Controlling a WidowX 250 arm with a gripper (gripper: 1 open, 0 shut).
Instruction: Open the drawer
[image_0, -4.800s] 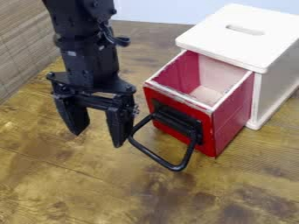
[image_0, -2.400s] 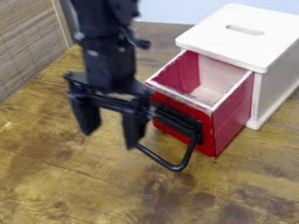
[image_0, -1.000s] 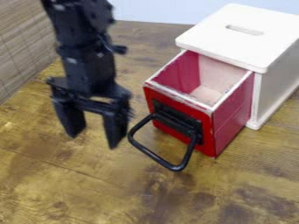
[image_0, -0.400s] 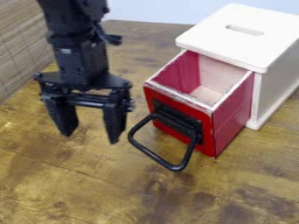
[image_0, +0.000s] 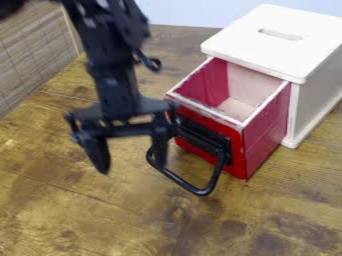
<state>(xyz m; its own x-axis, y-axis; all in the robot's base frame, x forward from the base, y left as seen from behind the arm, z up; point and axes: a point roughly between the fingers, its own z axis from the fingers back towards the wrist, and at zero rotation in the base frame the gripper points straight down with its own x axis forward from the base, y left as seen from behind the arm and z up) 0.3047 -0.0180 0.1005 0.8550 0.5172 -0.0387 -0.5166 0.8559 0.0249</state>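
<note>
The red drawer (image_0: 263, 132) stands pulled partly out of the white cabinet (image_0: 283, 40), its pale inside showing. Its black wire-loop handle (image_0: 202, 186) hangs from the red front and reaches down to the wooden table. My gripper (image_0: 128, 150) points down just left of the drawer, open, with nothing between its fingers. The right fingertip (image_0: 160, 150) is at the handle's upper left side; whether it touches the wire I cannot tell. The left fingertip (image_0: 98, 157) hangs over bare table.
The wooden table (image_0: 80, 220) stretches in front and to the left. A woven panel (image_0: 34, 50) stands along the far left edge. The white cabinet has a slot in its top and fills the back right corner.
The gripper has shifted right toward the handle, sunk a little and rolled about its vertical axis. It stays open. The drawer and handle have not moved.
</note>
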